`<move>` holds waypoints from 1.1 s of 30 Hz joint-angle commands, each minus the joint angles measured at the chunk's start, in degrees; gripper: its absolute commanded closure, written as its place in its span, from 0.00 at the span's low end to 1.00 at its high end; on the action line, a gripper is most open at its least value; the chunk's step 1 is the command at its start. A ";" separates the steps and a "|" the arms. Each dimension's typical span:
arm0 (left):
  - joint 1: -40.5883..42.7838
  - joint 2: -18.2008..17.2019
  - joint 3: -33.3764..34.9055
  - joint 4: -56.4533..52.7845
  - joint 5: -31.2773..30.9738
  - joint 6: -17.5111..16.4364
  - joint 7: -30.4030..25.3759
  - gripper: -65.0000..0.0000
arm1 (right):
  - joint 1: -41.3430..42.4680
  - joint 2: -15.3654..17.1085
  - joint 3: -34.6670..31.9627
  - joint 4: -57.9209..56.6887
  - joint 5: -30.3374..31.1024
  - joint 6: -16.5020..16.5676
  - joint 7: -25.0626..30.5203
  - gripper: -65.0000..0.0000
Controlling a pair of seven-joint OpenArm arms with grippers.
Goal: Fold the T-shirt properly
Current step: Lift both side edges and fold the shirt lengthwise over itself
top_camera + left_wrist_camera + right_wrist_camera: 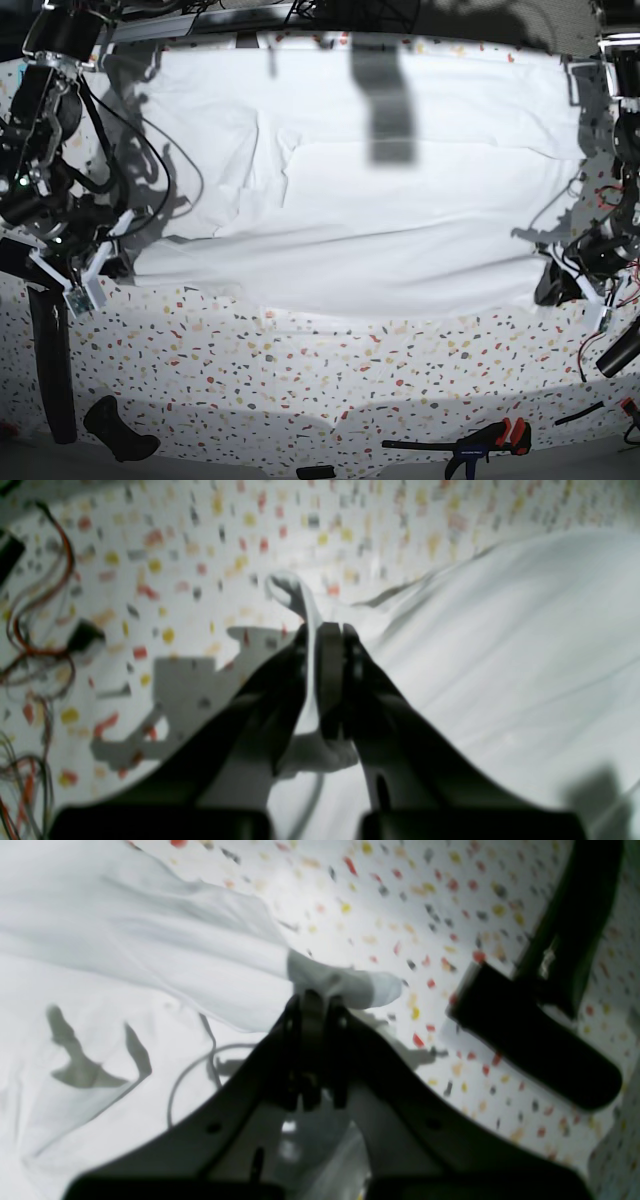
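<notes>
Base view: T-shirt (350, 200) spread across speckled tabletop (330, 370) between both claws (clamp (480, 440) at near edge); left gripper (322, 630) and right gripper (312, 1000) each pinch its edge.

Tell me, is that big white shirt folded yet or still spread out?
Mostly spread out. The T-shirt lies wide across the table, near edge pinched by the left gripper and right gripper.
</notes>
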 commanded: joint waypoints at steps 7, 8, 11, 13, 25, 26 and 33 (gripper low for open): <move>4.07 -1.79 -2.56 1.36 -1.66 0.20 -0.90 1.00 | -6.16 0.83 4.33 2.93 2.47 0.23 1.29 1.00; 4.74 -1.81 -3.32 1.36 -2.40 0.20 -0.87 1.00 | -7.08 0.79 4.48 3.02 2.45 0.23 1.36 1.00; 6.49 -1.81 -6.27 1.73 -4.48 0.11 -0.85 1.00 | -9.25 0.79 4.48 3.02 2.45 0.23 1.81 1.00; 7.58 -1.81 -8.63 2.75 -5.18 -0.11 -0.48 1.00 | -10.54 0.76 4.48 3.02 2.43 0.23 1.88 1.00; 15.87 -1.81 -14.64 8.41 -9.79 -1.16 11.13 1.00 | -16.59 0.31 4.44 3.02 3.50 0.23 2.16 1.00; 16.50 -1.81 -14.64 8.41 -9.66 -1.16 11.10 1.00 | -16.81 0.31 4.44 3.02 3.45 0.23 2.16 1.00; 18.75 -1.81 -14.64 8.41 -9.68 -1.20 11.10 1.00 | -17.25 0.31 4.44 3.02 4.39 0.23 1.01 1.00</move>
